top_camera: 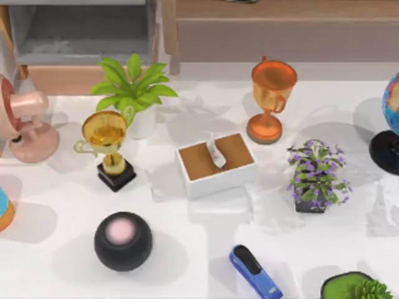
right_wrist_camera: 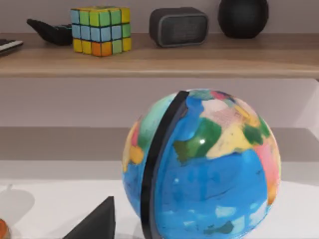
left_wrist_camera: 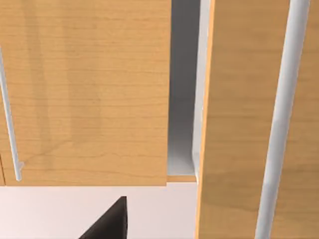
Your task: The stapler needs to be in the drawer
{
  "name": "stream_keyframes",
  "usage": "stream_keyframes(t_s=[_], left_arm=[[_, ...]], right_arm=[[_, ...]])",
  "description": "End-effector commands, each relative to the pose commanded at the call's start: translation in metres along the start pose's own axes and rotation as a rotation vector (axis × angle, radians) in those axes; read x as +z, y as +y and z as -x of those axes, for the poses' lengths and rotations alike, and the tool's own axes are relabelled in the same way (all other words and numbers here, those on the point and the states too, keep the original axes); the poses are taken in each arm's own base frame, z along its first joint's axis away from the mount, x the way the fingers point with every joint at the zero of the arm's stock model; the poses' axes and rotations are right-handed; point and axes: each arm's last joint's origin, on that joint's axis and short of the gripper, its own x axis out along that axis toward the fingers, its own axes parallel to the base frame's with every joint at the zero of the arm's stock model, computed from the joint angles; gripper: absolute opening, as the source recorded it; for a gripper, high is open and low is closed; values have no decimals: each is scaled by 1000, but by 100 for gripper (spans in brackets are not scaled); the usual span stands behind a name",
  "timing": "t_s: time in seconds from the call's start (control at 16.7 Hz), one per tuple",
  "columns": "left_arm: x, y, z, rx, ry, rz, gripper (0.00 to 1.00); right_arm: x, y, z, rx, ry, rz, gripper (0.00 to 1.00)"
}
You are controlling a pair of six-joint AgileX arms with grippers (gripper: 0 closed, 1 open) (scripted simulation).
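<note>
The stapler [top_camera: 255, 272], bright blue with a black top strip, lies slanted on the white table [top_camera: 56, 205] at the lower middle of the top view, just right of the black sphere [top_camera: 123, 241] with a pink top, below the tissue box [top_camera: 216, 165] and well apart from the drawer [top_camera: 81, 37], which stands open at the upper left with grey walls and a tan front panel. No readable writing or brand shows on any object. The left gripper [left_wrist_camera: 107, 222] faces wooden cabinet fronts [left_wrist_camera: 84, 89] and the right gripper [right_wrist_camera: 94, 222] faces a globe [right_wrist_camera: 209, 164]; whether either is open or closed I cannot tell.
</note>
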Motion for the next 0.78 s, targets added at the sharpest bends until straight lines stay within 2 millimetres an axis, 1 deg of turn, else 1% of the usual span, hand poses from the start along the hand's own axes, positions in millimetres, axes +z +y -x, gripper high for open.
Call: stream_keyframes(t_s=[0.3, 0.54, 0.78], left_arm=[[0, 0, 1, 2, -1, -2, 100], [0, -1, 18, 0, -1, 0, 100], [1, -1, 18, -2, -4, 2, 100]], right_arm=[[0, 0, 0, 0, 0, 0, 100], [0, 0, 0, 0, 0, 0, 100], [0, 0, 0, 0, 0, 0, 100]])
